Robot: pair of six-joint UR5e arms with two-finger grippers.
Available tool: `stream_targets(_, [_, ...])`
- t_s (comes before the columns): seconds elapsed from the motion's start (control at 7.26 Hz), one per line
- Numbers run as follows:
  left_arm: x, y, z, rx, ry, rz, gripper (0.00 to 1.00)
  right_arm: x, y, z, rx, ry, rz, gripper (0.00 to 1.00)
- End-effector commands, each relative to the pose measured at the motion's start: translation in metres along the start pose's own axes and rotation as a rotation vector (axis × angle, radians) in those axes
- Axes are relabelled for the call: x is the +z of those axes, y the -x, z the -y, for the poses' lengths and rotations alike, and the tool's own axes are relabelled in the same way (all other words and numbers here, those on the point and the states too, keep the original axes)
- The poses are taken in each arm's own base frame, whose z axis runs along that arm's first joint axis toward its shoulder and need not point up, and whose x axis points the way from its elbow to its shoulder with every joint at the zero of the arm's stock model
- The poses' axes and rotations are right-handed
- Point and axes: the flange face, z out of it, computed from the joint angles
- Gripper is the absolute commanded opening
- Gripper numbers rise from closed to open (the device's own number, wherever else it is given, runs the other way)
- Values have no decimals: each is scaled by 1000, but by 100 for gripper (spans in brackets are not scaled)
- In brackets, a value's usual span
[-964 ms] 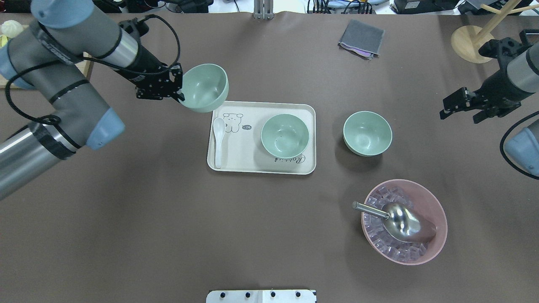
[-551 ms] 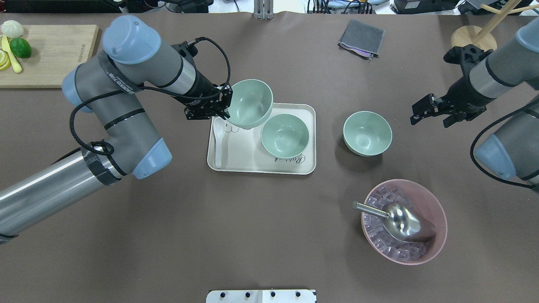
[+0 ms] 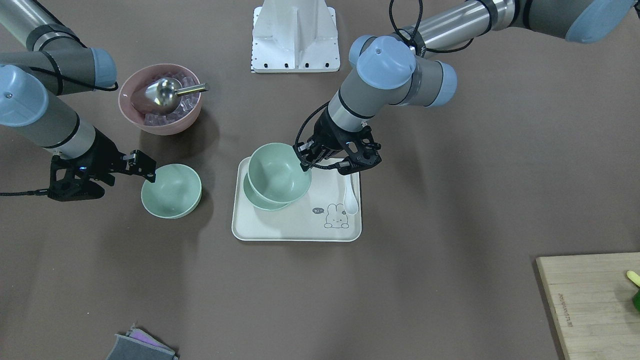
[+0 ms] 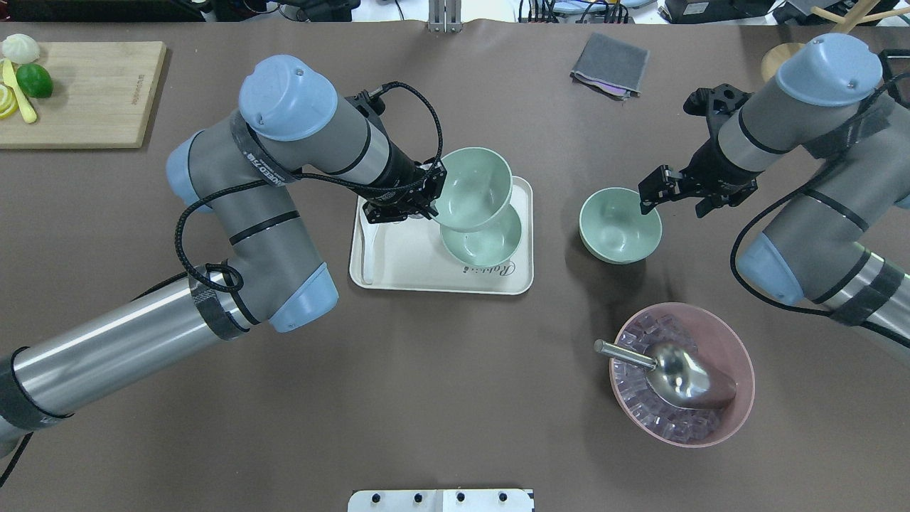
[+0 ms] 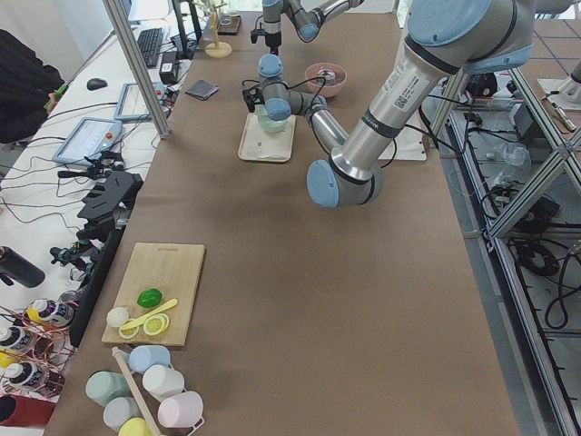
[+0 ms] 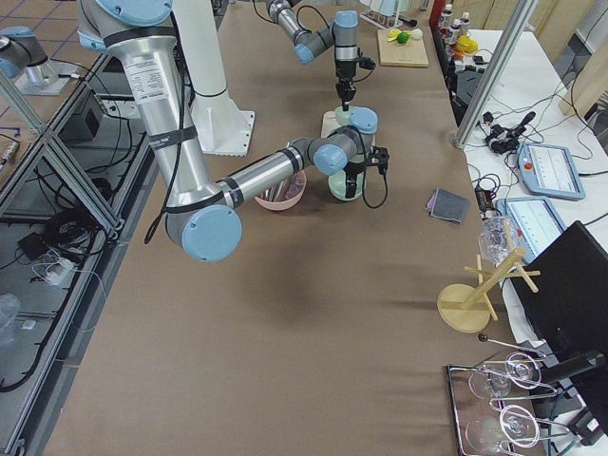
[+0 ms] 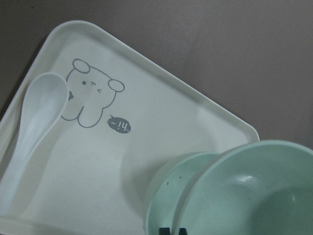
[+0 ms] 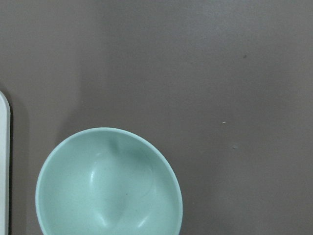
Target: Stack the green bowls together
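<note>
My left gripper [image 4: 435,199] is shut on the rim of a green bowl [image 4: 473,186] and holds it tilted just above a second green bowl [image 4: 487,245] that sits on the cream tray [image 4: 405,270]. The left wrist view shows the held bowl [image 7: 259,191] overlapping the tray bowl [image 7: 164,191]. A third green bowl [image 4: 618,226] stands on the table right of the tray. My right gripper [image 4: 672,206] is open and empty at this bowl's right rim. It also shows in the front-facing view [image 3: 107,182] beside that bowl [image 3: 171,191], which also shows in the lower left of the right wrist view [image 8: 107,181].
A white spoon [image 3: 351,197] lies on the tray. A pink bowl [image 4: 743,355] with clear cubes and a metal scoop [image 4: 682,377] stands front right. A grey cloth [image 4: 610,64], a wooden stand base [image 4: 771,60] and a cutting board [image 4: 78,92] lie along the far edge.
My left arm has carried its green bowl rightward across the tray to above the tray bowl. My right arm has moved left to the lone green bowl.
</note>
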Motion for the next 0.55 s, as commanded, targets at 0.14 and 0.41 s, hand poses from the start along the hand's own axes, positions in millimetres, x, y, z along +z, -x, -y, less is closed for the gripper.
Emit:
stream_targets(0.14, [11,-5,-14,31,6,-24,0,20,6,2,-1,16,-25,100])
stream_targets(0.41, [26,1,-7,46,10,-55,0,23,5,2,-4,16,-22,100])
